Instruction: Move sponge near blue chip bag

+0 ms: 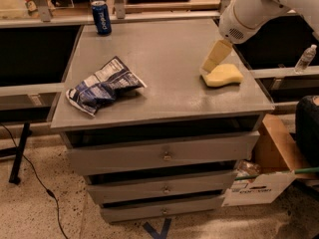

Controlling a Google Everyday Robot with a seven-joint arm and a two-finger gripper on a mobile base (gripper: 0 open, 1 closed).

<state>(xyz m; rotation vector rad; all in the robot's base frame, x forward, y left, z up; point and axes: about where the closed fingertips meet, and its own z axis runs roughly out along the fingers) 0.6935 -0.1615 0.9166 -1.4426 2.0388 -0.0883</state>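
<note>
A: Sponge (223,75) colour to be logged?
B: Pale yellow, no pattern. The gripper (207,67), recorded at the sponge's end nearer the bag, is noted as a similar tan-yellow under a white arm (254,9).
A: Blue chip bag (103,86)?
B: Dark blue with white patches and small print is noted. The soda can (101,17) is entered as blue, white lettering.
A: Surface (169,49)?
B: Plain grey is recorded; drawers (164,156) likewise. The floor (45,218) is marked beige, speckled.
</note>
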